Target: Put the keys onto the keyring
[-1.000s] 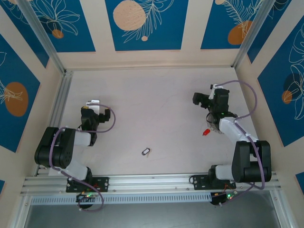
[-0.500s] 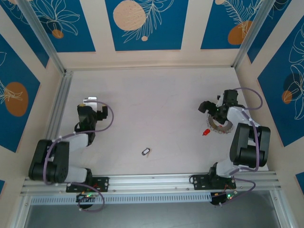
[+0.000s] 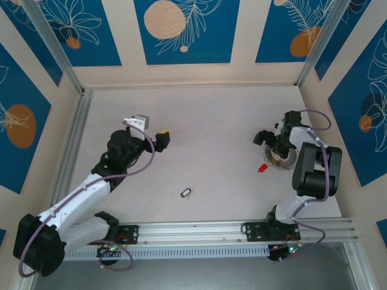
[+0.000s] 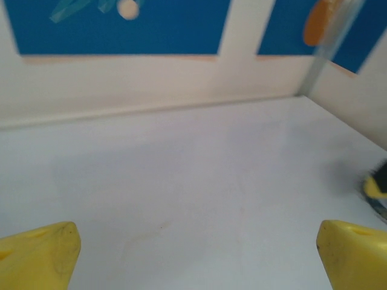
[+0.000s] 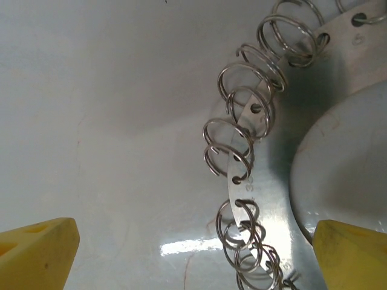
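The keyring lies at the table's right side as a big metal ring, with a small red key lying separately just to its front left. In the right wrist view it appears as a curved metal band with wire loops strung through its holes. My right gripper hangs open just above it, and the band runs between its yellow fingertips, nearer the right one. A small key lies alone near the table's front middle. My left gripper is open over bare table, left of centre, holding nothing.
The pale table is boxed in by patterned walls, with an aluminium rail along the left side and another along the front. The bare table shows through the ring's open middle.
My left arm has stretched out and swung its gripper right toward the table's middle. The right arm folded up and brought its gripper down over the keyring, then held there.
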